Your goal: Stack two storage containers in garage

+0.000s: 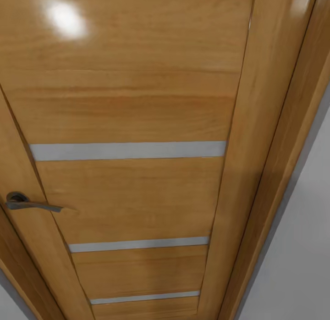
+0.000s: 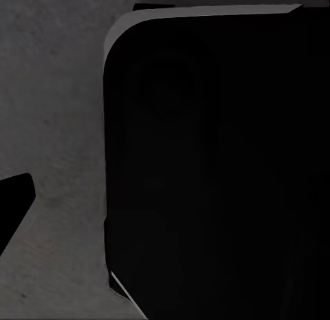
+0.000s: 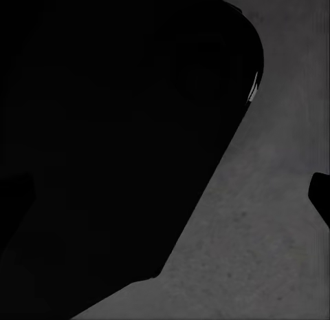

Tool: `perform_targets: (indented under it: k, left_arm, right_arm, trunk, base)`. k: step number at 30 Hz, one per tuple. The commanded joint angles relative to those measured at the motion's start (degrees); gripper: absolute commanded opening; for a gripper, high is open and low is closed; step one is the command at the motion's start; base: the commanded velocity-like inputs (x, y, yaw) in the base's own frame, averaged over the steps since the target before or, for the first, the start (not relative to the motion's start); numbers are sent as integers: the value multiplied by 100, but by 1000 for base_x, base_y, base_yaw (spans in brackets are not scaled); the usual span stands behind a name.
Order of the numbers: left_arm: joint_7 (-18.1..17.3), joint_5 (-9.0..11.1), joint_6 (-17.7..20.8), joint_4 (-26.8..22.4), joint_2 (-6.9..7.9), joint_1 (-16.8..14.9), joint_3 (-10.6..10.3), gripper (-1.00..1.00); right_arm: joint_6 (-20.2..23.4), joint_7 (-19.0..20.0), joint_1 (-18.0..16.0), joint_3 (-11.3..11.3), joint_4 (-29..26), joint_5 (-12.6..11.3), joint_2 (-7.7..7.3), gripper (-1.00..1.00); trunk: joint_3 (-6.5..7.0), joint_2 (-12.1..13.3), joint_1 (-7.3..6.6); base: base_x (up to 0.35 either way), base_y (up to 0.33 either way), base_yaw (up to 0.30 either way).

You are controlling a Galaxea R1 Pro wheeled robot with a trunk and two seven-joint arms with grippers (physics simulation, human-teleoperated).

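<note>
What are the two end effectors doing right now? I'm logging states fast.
Left end effector: cannot be told; its camera shows a dark shape over grey floor.
Right end effector: cannot be told, same kind of view.

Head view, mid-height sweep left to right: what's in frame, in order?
Dark metal lever door handle → orange wooden door panel with grey horizontal inlay strips → orange wooden door frame post → plain white wall.
</note>
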Motion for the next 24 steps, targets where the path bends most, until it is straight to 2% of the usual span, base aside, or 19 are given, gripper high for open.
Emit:
perform_targets:
  k: [1,7,20,24]
  left_arm:
    - [2,37,-15,0,0,-1,2,100]
    - [2,84,-15,0,0,-1,-2,100]
    - [2,91,-15,0,0,-1,-2,100]
    - [2,90,-15,0,0,-1,-2,100]
  right_arm:
    - [-17,-3,-2,33,3,-31,1,100]
    - [-17,-3,-2,27,2,-26,1,100]
    - [-17,-3,-2,33,2,-18,1,100]
    - [-17,-3,-2,33,4,-18,1,100]
  trunk:
    - [-5,-2,1]
    - [-5,-2,1]
    - [-5,-2,1]
    - [-5,-2,1]
  base:
    - [91,-51,0]
    - [26,-15,17]
    - [1,-1,235]
    - [0,0,83]
